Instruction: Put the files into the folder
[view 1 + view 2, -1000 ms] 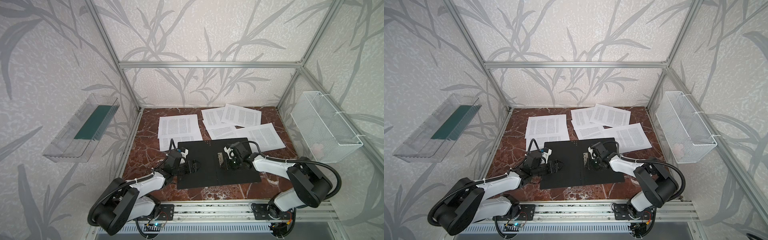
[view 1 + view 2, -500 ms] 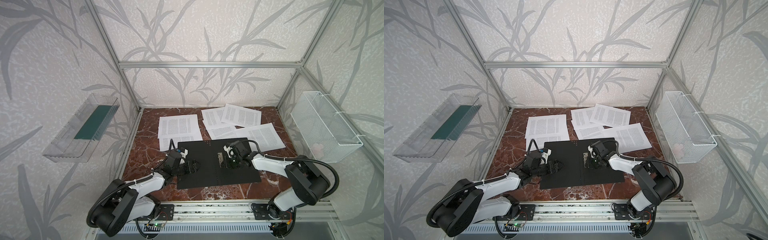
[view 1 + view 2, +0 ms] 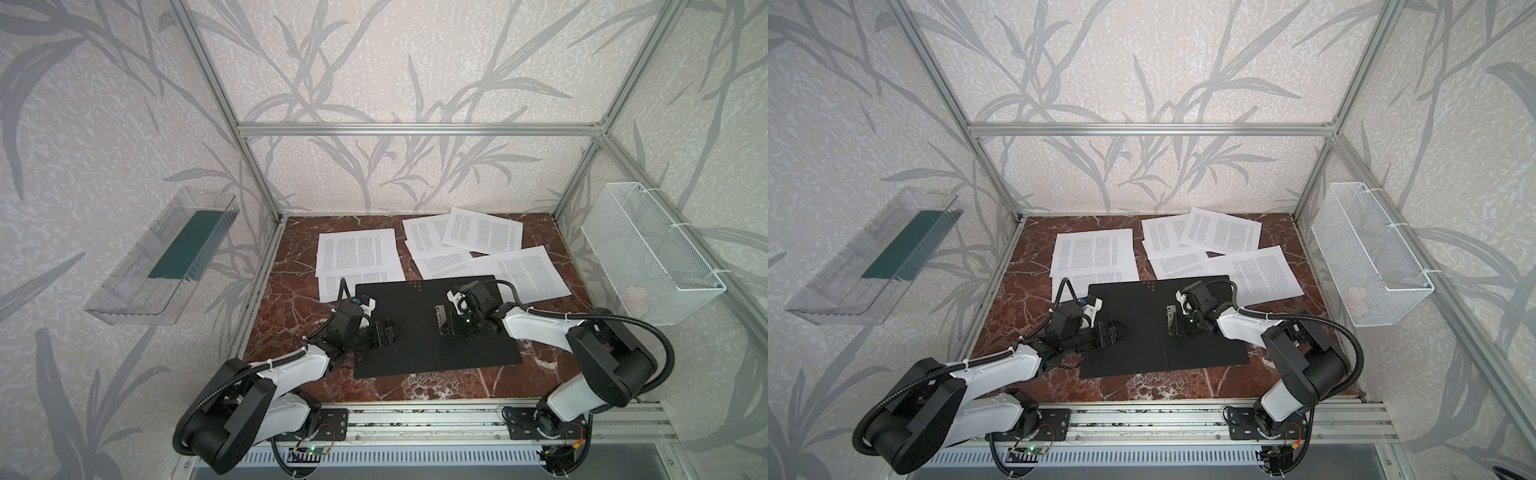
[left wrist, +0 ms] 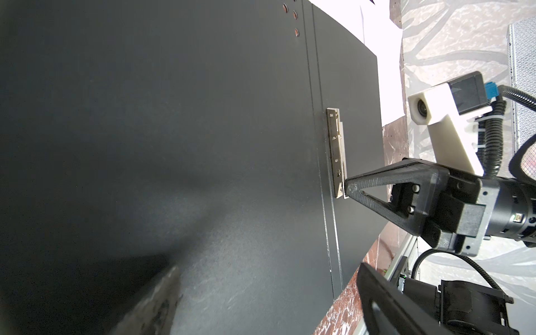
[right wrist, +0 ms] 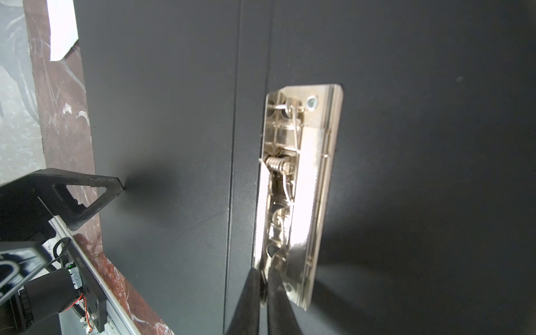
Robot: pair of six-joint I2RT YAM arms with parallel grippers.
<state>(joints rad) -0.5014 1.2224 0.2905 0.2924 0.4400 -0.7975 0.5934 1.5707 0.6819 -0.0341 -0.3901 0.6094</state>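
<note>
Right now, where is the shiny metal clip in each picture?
In a top view: the metal clip sits mid-folder, just right of the spine crease.
In a top view: same spot.
Left wrist view: a thin strip beside the crease.
Right wrist view: big and close, beside the crease.
Shared landmark: the right gripper, jaws shut on the clip's end.

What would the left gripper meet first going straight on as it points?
Most likely the bare left cover of the open black folder, short of the shiny metal clip. The open left gripper sits low over the folder; height unclear.
</note>
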